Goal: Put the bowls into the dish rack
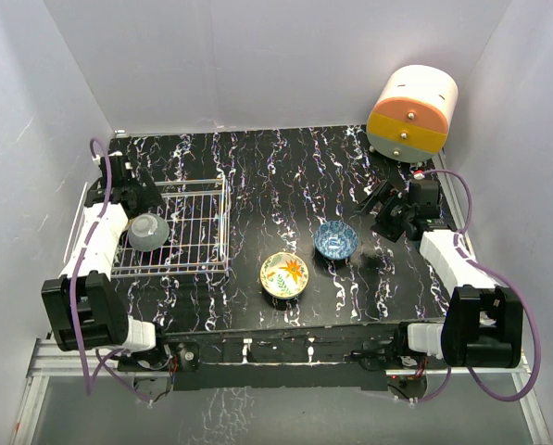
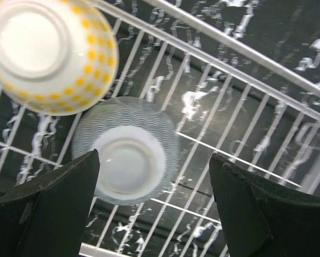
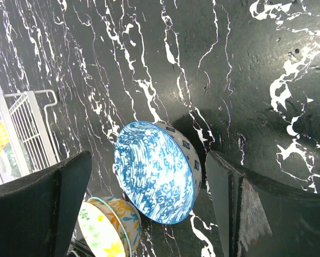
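The white wire dish rack (image 1: 197, 255) stands at the left. A grey-white bowl (image 1: 148, 232) lies upside down in it. In the left wrist view this bowl (image 2: 127, 158) lies on the rack wires (image 2: 229, 43), next to an upturned cream-yellow dotted bowl (image 2: 47, 53). My left gripper (image 1: 142, 199) hovers open and empty over the rack (image 2: 154, 158), above the grey bowl. The blue-white bowl (image 1: 335, 239) and the flowered bowl (image 1: 284, 274) sit upright on the table. My right gripper (image 1: 380, 215) is open and empty, just right of the blue bowl (image 3: 157, 176), its jaws either side of it in the wrist view (image 3: 149, 155).
An orange-and-cream round drawer unit (image 1: 412, 111) stands at the back right. The table is black marble with white veins (image 1: 285, 167). White walls close in on three sides. The flowered bowl (image 3: 109, 230) and a rack corner (image 3: 25, 128) show in the right wrist view.
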{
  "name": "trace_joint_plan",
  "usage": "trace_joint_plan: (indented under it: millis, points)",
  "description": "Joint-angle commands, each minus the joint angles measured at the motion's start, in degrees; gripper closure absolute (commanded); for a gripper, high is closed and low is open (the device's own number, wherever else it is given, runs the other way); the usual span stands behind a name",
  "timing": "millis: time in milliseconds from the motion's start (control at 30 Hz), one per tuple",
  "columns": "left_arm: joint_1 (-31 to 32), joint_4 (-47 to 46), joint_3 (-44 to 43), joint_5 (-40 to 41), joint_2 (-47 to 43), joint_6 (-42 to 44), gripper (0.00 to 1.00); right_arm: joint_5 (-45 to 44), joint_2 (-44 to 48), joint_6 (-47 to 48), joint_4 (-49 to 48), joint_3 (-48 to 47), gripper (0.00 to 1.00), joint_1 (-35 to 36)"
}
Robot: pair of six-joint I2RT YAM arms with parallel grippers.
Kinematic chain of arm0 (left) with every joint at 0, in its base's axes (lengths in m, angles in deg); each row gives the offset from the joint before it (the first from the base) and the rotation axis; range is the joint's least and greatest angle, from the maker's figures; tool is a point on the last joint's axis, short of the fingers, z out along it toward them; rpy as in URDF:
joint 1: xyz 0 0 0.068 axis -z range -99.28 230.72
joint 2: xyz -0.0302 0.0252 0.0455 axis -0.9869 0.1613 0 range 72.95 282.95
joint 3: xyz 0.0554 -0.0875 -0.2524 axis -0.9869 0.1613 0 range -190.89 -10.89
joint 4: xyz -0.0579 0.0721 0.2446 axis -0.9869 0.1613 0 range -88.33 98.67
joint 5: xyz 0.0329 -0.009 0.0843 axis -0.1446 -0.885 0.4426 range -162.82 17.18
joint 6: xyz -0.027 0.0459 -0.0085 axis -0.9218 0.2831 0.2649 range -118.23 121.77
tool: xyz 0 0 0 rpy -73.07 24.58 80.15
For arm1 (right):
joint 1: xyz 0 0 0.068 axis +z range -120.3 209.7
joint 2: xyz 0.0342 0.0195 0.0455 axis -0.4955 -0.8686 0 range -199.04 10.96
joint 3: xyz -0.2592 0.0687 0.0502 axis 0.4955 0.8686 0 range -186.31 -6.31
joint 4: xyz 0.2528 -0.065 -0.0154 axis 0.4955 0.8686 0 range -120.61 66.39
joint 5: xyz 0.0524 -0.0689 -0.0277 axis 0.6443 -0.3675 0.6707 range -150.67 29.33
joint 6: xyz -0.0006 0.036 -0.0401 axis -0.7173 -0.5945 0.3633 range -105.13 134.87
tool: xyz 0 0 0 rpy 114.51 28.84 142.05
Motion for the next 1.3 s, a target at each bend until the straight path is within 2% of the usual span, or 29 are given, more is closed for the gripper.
trace_joint_plan:
  millis: [0, 200, 367, 567, 800, 1000, 1267]
  points:
    - [0.45, 2.19, -1.23, 9.59, -1.00, 4.26, 0.19, 2.08, 0.68, 0.98, -3.93, 1.43, 0.09, 0.04]
    - [4.07, -1.18, -0.10, 15.13, -1.00, 6.86, 0.19, 2.71, -1.25, 1.12, -5.65, 2.44, 0.09, 0.02]
    - [6.38, -1.64, -1.22, 18.59, 3.62, 8.67, 0.19, 2.16, -1.56, 1.50, -5.46, 2.81, 0.09, 0.02]
    - [6.65, -1.60, -0.58, 20.18, 4.53, 8.75, 0.19, 1.42, -1.80, 2.39, -4.65, 2.75, 0.09, 0.06]
    - [6.65, -3.09, 2.69, 26.41, 2.75, 8.55, 0.18, 1.04, -2.35, 2.89, -4.72, 2.84, 0.09, 0.02]
    - [6.62, -1.25, 3.26, 26.39, 3.33, 7.89, 0.18, 0.94, -2.09, 2.89, -4.46, 2.85, 0.09, 0.02]
    - [6.63, 3.23, 5.31, 26.42, -0.43, 5.53, 0.16, 0.99, -1.80, 2.86, -4.71, 3.39, 0.09, 0.02]
